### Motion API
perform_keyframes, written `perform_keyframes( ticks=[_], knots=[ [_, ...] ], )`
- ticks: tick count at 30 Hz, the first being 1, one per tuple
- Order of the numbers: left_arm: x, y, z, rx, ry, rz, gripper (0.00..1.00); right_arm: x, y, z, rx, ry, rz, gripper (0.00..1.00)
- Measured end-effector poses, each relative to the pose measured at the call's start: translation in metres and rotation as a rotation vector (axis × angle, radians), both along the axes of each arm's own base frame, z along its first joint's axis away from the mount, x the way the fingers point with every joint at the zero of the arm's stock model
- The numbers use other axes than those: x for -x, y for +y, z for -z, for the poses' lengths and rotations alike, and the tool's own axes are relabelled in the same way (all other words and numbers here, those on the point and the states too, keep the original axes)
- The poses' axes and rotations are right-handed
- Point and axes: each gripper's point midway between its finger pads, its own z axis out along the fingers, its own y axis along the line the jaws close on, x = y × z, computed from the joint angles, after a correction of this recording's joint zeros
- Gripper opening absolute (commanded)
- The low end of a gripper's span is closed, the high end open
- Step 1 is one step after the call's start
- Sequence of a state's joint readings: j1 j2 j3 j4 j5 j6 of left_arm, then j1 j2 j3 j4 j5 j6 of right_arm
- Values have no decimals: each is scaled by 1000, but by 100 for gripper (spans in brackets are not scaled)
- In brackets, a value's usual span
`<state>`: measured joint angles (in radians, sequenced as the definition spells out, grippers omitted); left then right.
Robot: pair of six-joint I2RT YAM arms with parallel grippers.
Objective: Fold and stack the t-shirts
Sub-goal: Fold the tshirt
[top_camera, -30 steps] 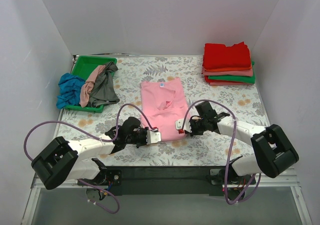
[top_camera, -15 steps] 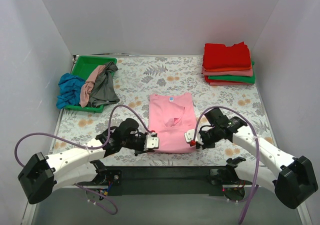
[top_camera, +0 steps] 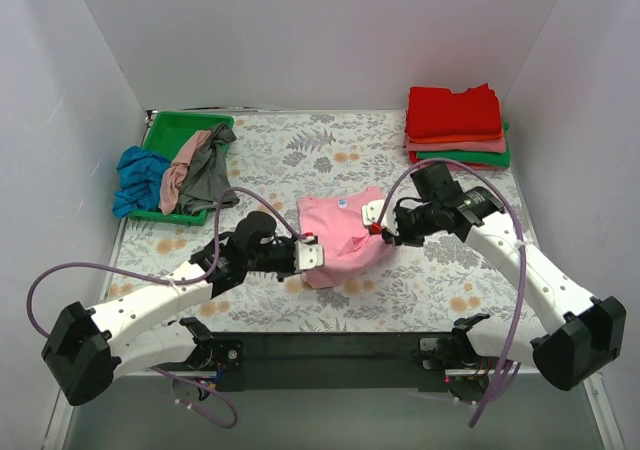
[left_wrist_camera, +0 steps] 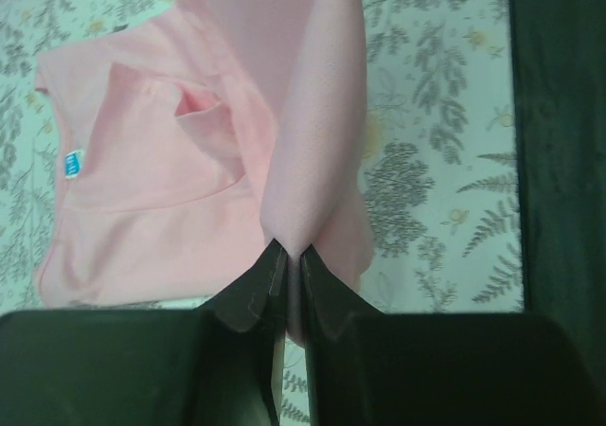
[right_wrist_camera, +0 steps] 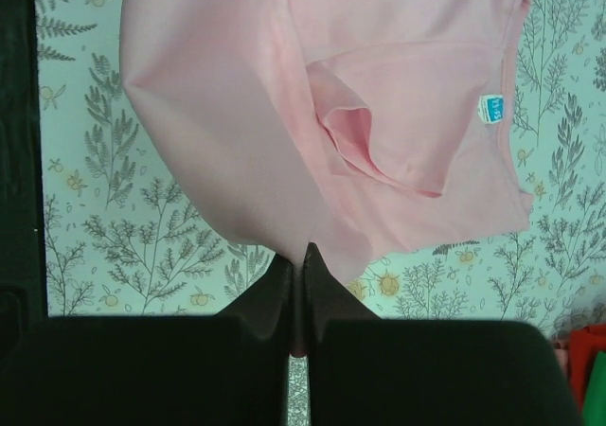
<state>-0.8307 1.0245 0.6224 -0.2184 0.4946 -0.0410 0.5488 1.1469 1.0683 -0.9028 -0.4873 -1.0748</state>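
Note:
A light pink t-shirt (top_camera: 342,238) with a small blue neck label lies in the middle of the table, its near hem lifted off the surface. My left gripper (top_camera: 308,254) is shut on the hem's left corner; the pinched cloth shows in the left wrist view (left_wrist_camera: 292,256). My right gripper (top_camera: 378,225) is shut on the hem's right corner, as the right wrist view (right_wrist_camera: 303,251) shows. The lifted hem hangs over the shirt's lower part. A stack of folded red, salmon and green t-shirts (top_camera: 457,128) sits at the back right.
A bright green tray (top_camera: 172,134) at the back left holds crumpled grey (top_camera: 209,173), salmon (top_camera: 180,175) and blue (top_camera: 138,177) shirts spilling over its edge. The table's dark front edge (top_camera: 330,345) runs along the near side. White walls enclose the table.
Both grippers have lifted the pink shirt's near hem and carried it away from the front edge toward the neck. The shirt has bunched up and shortened.

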Motion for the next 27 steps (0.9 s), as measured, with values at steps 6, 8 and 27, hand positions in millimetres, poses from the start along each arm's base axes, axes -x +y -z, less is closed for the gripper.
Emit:
perform_keyframes(
  ticks=[6,8,27],
  knots=[
    [-50,11,-5,52,-38,-125,0,-46,-13,7,24,46,117,1],
    [-66,14,-10,82,-55,-155,0,-59,-17,7,22,53,149,1],
    [-161,26,4,202,-57,-330,0,-137,0,17,-32,127,288,1]
  ],
)
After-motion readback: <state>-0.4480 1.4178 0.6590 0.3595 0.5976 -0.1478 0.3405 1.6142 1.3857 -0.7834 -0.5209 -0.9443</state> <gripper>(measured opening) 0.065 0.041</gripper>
